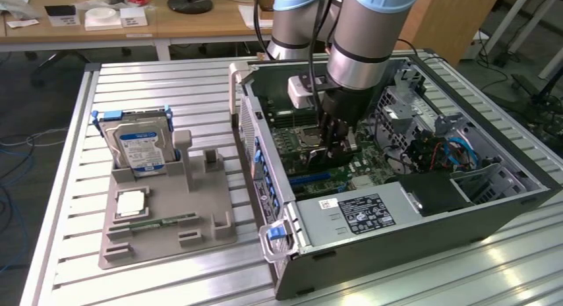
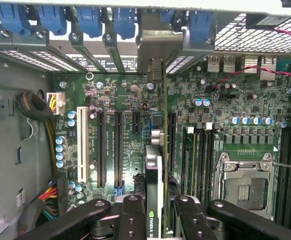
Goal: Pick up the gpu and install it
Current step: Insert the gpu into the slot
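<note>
Where the gpu (image 2: 153, 170) stands edge-on, a small green logo marks its rim, the lettering reading "NVIDIA". The power supply (image 1: 360, 214) wears a black label with white print, the hard drive (image 1: 136, 144) a blue-and-white one. The open computer case (image 1: 440, 230) and grey parts tray (image 1: 158, 237) sit on a slatted metal table (image 1: 70, 266), with a wooden desk (image 1: 202, 26) beyond. The gripper (image 2: 158, 209) pinches the card by both faces, jaws partly closed, over the green motherboard (image 2: 130, 100).
</note>
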